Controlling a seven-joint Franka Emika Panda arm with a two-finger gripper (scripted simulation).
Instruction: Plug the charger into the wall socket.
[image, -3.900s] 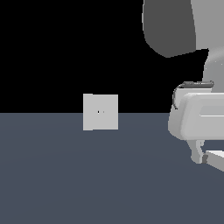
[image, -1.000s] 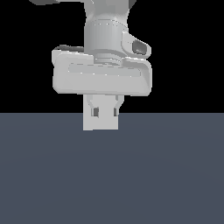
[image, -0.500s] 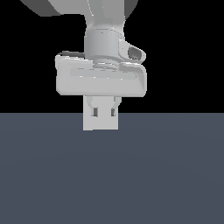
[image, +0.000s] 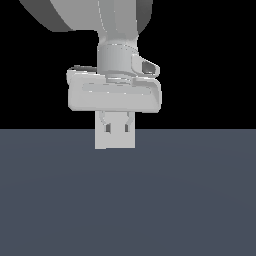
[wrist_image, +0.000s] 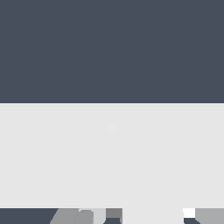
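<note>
Grey end effector (image: 116, 128) hides only a little of the wall socket (image: 115, 142); grip state unclear.

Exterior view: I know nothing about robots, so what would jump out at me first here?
The big pale grey arm dropping from the top of the picture, ending in a wide gripper at mid-height against black. Right behind its fingers stands the wall socket, a small square plate on the dark blue-grey floor. In the wrist view that plate fills a broad pale band.

A bare simulator scene: flat slate-grey floor (image: 128, 200) under a featureless black backdrop.
</note>
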